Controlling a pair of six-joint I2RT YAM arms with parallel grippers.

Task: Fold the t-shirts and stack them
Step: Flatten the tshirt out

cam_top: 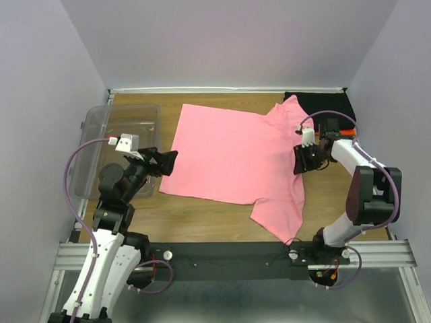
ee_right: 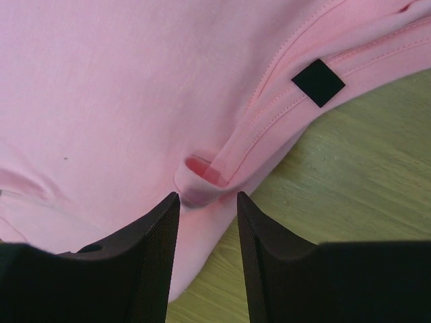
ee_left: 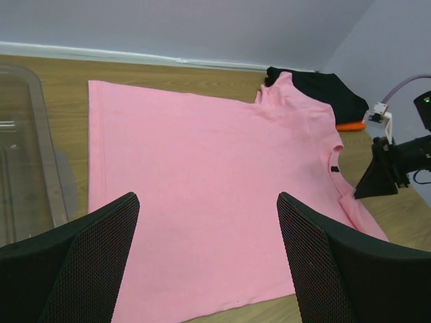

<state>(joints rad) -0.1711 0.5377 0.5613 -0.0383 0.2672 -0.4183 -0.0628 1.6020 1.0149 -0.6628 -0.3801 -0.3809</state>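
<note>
Here | pink shirt (cam_top: 229, 151) flat on table (cam_top: 215, 222), spread for folding | left jaws wide, empty | right jaws narrow astride collar fold (ee_right: 202, 176), grip cannot be told.

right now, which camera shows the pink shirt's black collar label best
The right wrist view: the black label sits close and sharp on the collar of the pink t-shirt. The left wrist view shows only a tiny dark speck; in the top view I cannot make it out.
</note>
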